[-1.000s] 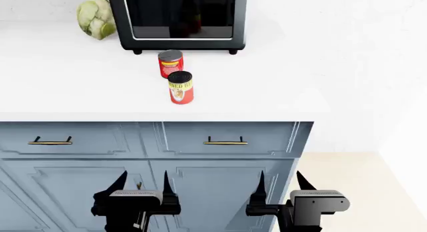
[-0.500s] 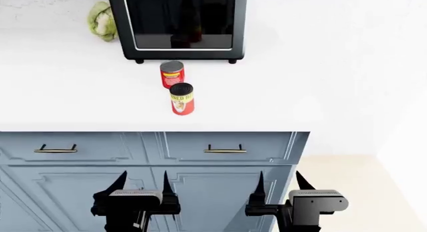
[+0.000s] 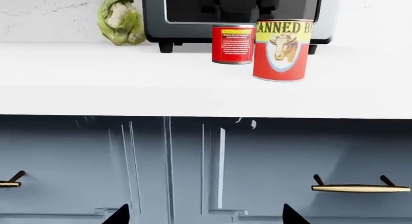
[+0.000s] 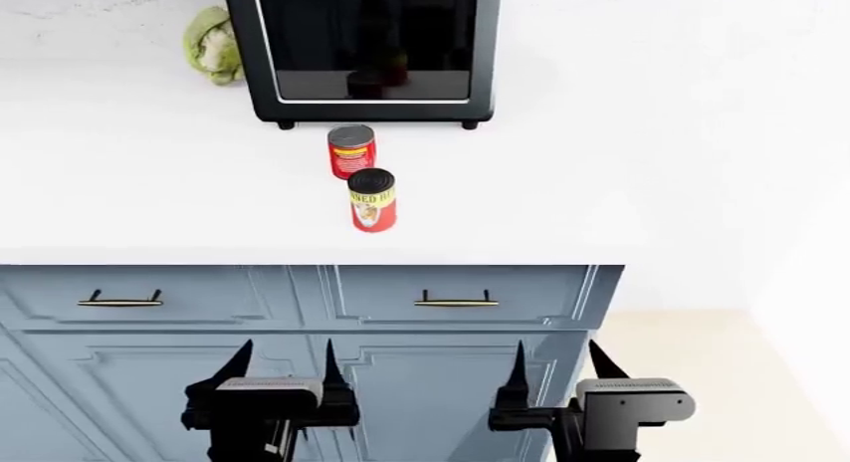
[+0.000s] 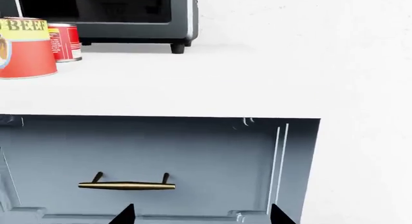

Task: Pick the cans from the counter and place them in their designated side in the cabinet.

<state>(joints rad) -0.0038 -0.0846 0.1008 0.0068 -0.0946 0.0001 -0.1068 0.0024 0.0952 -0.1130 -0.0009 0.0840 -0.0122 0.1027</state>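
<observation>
Two red cans stand close together on the white counter point(image 4: 159, 183), in front of a black oven. The far can point(image 4: 350, 150) point(image 3: 232, 44) point(image 5: 65, 42) is nearest the oven. The near can point(image 4: 372, 200) point(image 3: 282, 50) point(image 5: 24, 48) carries a yellow band and a cow picture. The blue-grey cabinet point(image 4: 398, 382) beneath the counter has its doors shut. Both grippers hang low in front of the cabinet, well below and short of the cans. My left gripper point(image 4: 287, 357) point(image 3: 204, 215) is open and empty. My right gripper point(image 4: 555, 354) point(image 5: 201, 214) is open and empty too.
A black countertop oven point(image 4: 365, 49) sits at the back of the counter, with a green leafy vegetable point(image 4: 213, 44) to its left. Two brass drawer handles point(image 4: 119, 302) point(image 4: 456, 303) run under the counter edge. The cabinet ends at right point(image 4: 614, 283), beside beige floor point(image 4: 691, 372).
The head view has shifted: counter, cans and oven now sit lower and slightly further right in the picture. Both grippers keep the same place in the frame, still open.
</observation>
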